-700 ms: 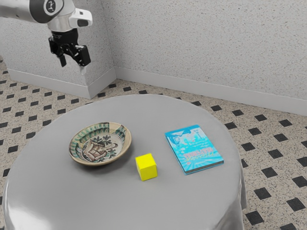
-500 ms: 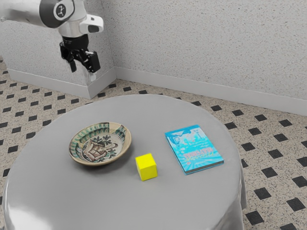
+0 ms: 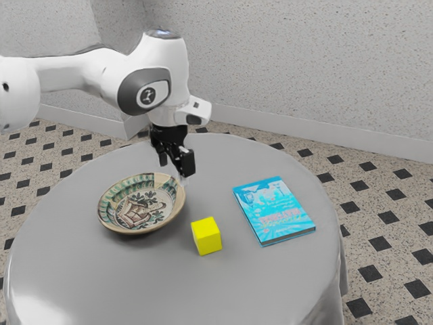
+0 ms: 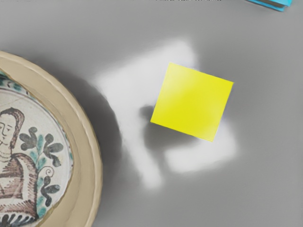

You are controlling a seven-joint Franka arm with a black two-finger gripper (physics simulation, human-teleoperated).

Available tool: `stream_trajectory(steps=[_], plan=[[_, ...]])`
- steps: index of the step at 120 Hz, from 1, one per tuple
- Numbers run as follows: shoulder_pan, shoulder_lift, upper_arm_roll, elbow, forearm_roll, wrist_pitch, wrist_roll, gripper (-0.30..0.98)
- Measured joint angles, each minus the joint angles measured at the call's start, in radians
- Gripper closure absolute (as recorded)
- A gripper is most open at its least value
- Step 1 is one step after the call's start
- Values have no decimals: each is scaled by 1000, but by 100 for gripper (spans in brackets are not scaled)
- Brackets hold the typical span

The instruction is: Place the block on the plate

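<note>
In the exterior view my gripper (image 3: 174, 172) hangs in the air above the table, by the plate's far rim, its two black fingers apart with nothing between them. The yellow block (image 3: 207, 236) rests on the table beside the plate (image 3: 141, 204), a patterned shallow dish; a gap of bare table separates the two. In the wrist view the block (image 4: 192, 102) lies below my hand, with the rim of the plate (image 4: 87, 156) near it.
A blue book (image 3: 274, 210) lies flat on the round grey table (image 3: 155, 281), toward the exterior view's right. Its corner (image 4: 274, 4) also appears in the wrist view. A wall stands behind the table.
My arm has swung toward the exterior view's right and down, from off beyond the table to over it. Block, plate and book have stayed where they were.
</note>
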Motion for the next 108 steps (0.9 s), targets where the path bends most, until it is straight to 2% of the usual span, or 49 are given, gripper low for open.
stream_trajectory(steps=[44, 91, 108], plan=[[0, 22, -80, -142, -17, 190, 5, 0], [74, 136, -133, -138, 1, 272, 66, 0], [115, 170, -181, -132, 20, 291, 90, 0]])
